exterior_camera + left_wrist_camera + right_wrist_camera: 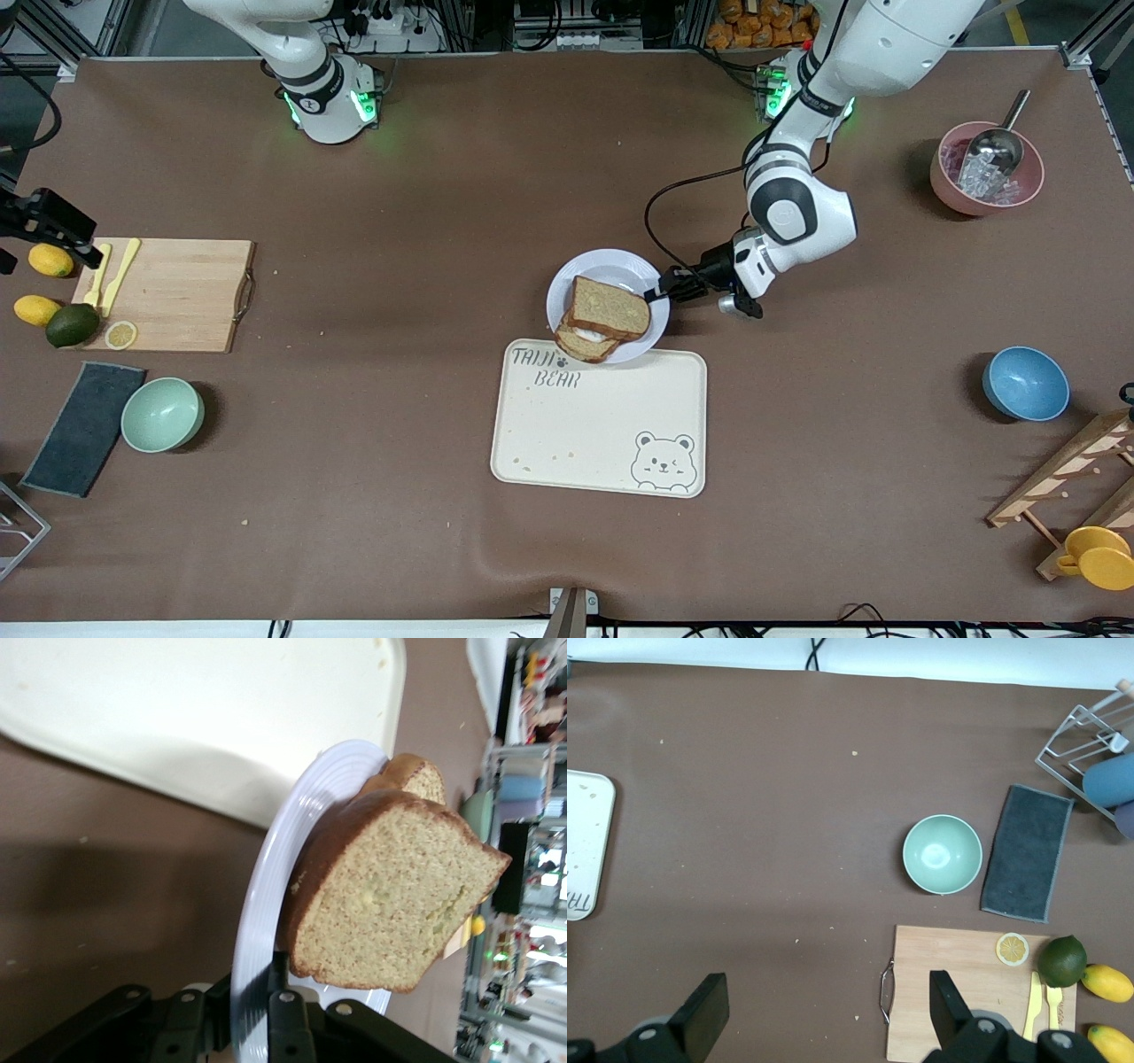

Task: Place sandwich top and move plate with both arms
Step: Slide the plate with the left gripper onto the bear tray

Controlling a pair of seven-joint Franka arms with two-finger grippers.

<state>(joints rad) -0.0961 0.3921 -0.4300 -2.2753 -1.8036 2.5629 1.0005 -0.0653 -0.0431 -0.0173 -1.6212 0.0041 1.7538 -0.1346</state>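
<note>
Clamped on the plate [580, 269] rim, my left gripper [663, 291]; my right gripper [824, 1014] gapes empty over the brown table [399, 221]. Sandwich top [608, 307] sits on the plate, hiding most filling; tray [576, 425] edge lies under the plate.

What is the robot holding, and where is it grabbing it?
The left gripper pinches the rim of the plate with the sandwich on it, at the edge toward the left arm's end. The right gripper is open over the table, holding nothing.

Even overhead light fills the front view, with soft shadows beside the bowls and the plate [608, 306]. In the left wrist view the sandwich top [390, 890] is sharp and the background blurred.
</note>
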